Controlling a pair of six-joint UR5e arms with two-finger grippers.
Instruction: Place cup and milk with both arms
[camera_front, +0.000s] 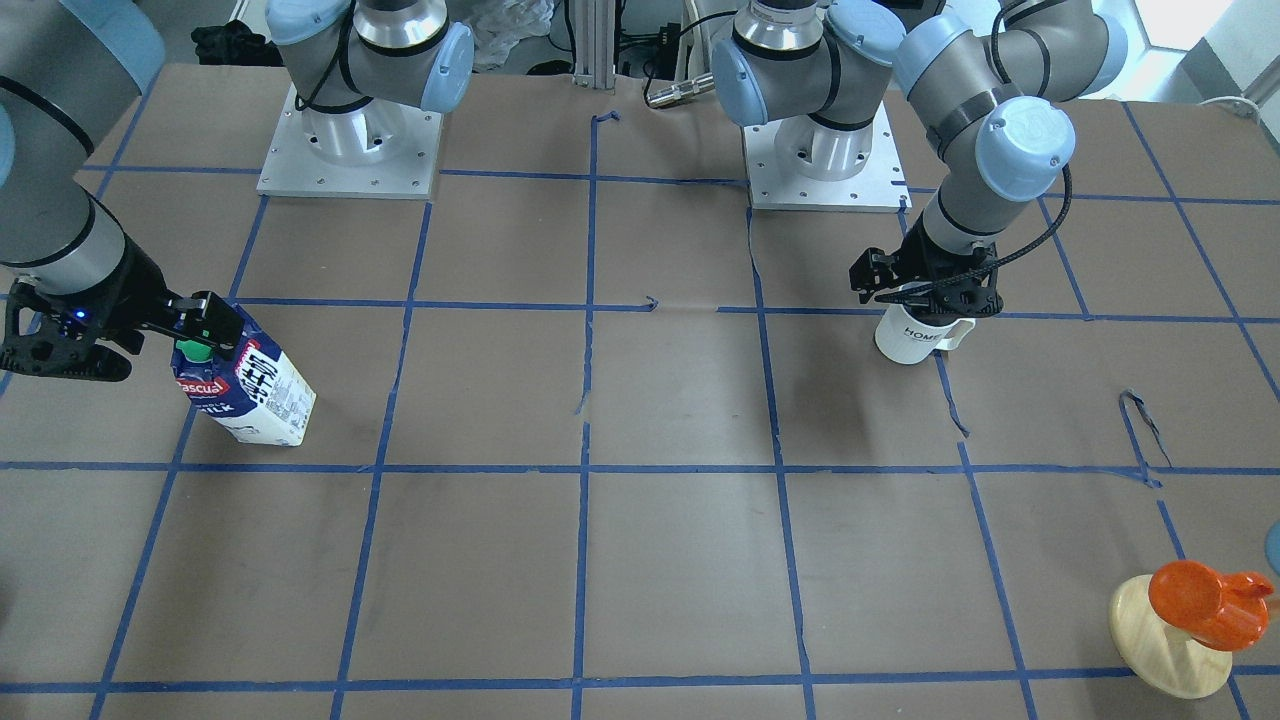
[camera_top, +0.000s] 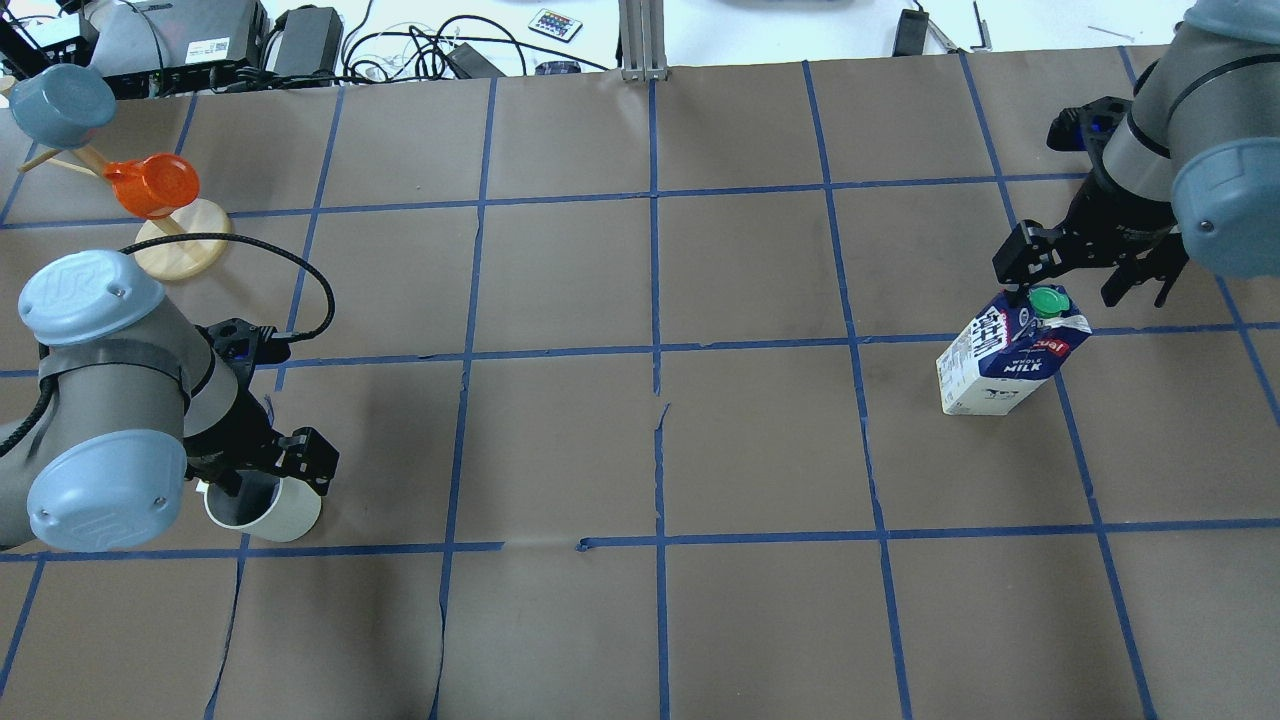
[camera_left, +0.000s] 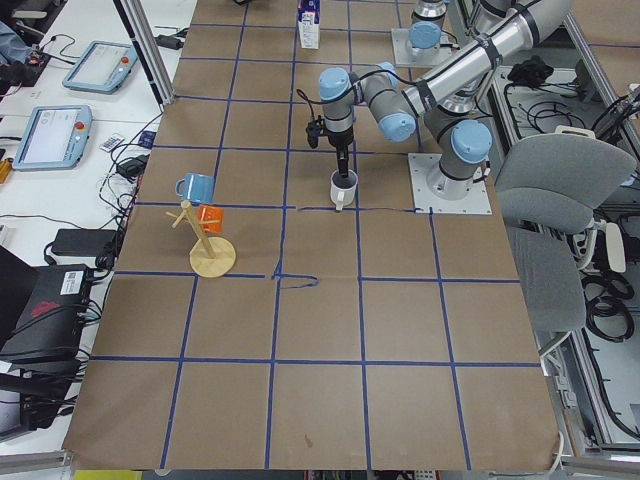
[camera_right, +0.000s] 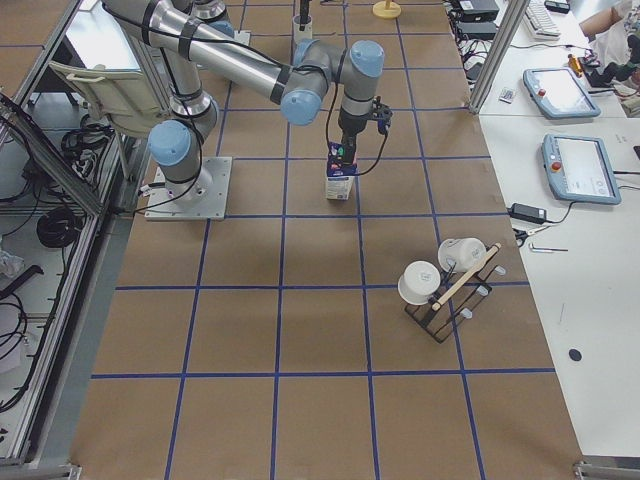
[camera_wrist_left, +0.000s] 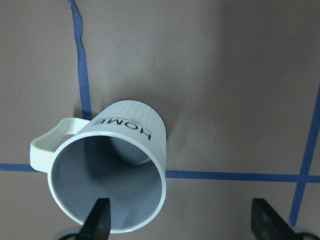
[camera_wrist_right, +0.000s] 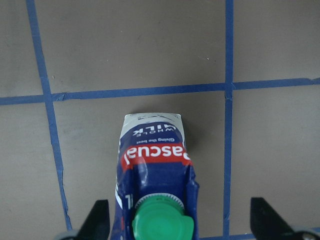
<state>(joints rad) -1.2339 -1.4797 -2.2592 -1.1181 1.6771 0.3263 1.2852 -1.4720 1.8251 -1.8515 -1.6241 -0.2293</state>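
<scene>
The white "HOME" cup (camera_wrist_left: 107, 175) stands upright on the brown table. My left gripper (camera_wrist_left: 182, 220) is open right above it: one finger (camera_wrist_left: 99, 220) reaches inside the cup, the other (camera_wrist_left: 267, 220) hangs well outside its wall. The cup also shows in the overhead view (camera_top: 270, 505) and the front view (camera_front: 915, 335). The milk carton (camera_wrist_right: 155, 165), with its green cap (camera_wrist_right: 161, 225), stands on the table. My right gripper (camera_wrist_right: 182, 222) is open just above its top, with a finger on each side and clear gaps. The milk also shows in the overhead view (camera_top: 1005, 355) and the front view (camera_front: 245, 390).
A wooden mug tree (camera_top: 185, 250) with an orange mug (camera_top: 150, 185) and a blue mug (camera_top: 60, 100) stands at the far left of the table. A black rack with white cups (camera_right: 440, 290) stands near the table's right end. The arm bases (camera_front: 350, 150) are at the robot side.
</scene>
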